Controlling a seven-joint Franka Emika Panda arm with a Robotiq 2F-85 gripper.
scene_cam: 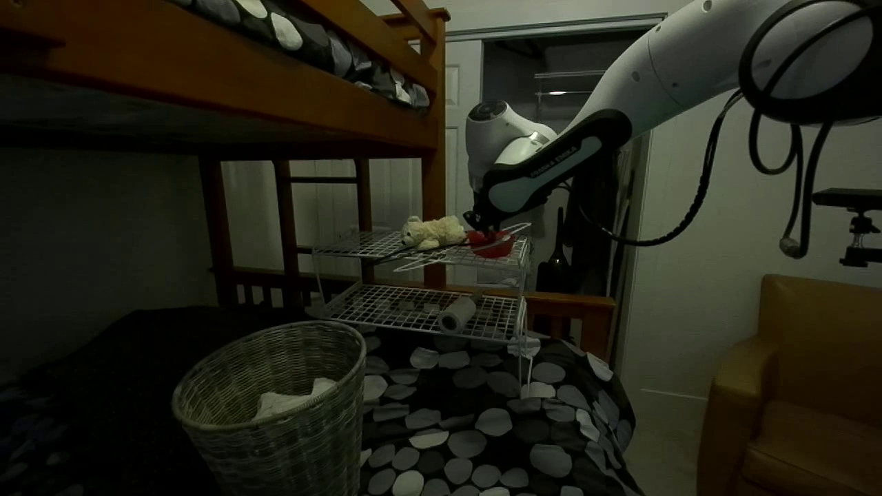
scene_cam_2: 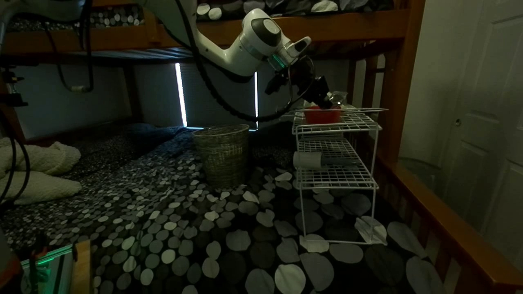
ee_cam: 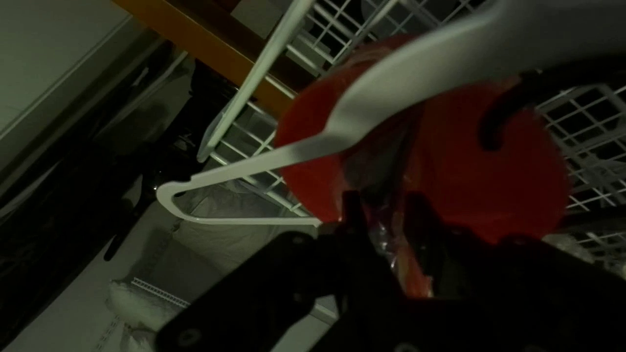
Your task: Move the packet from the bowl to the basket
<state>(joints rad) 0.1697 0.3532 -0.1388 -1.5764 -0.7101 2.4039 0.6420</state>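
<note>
The small red bowl [scene_cam: 491,250] sits on the top shelf of a white wire rack; it also shows in an exterior view [scene_cam_2: 322,116] and in the wrist view [ee_cam: 484,181]. A shiny plastic packet [ee_cam: 385,238] with reddish-orange parts lies in the bowl, its outline dark and partly hidden. My gripper [ee_cam: 384,200] points down into the bowl, its fingers close on both sides of the packet with little gap. The fingertips [scene_cam_2: 327,103] are at the bowl's rim. The round woven basket [scene_cam: 303,441] stands on the bed; it shows also [scene_cam_2: 224,157], away from the rack.
A white hanger [ee_cam: 293,152] crosses over the bowl, close to the gripper. A cream teddy bear [scene_cam: 433,233] lies beside the bowl. A pale roll [scene_cam: 457,315] lies on the rack's [scene_cam_2: 336,179] lower shelf. The bunk bed's wooden beam [scene_cam: 310,96] hangs above the basket side. White cloth [scene_cam: 293,401] is in the basket.
</note>
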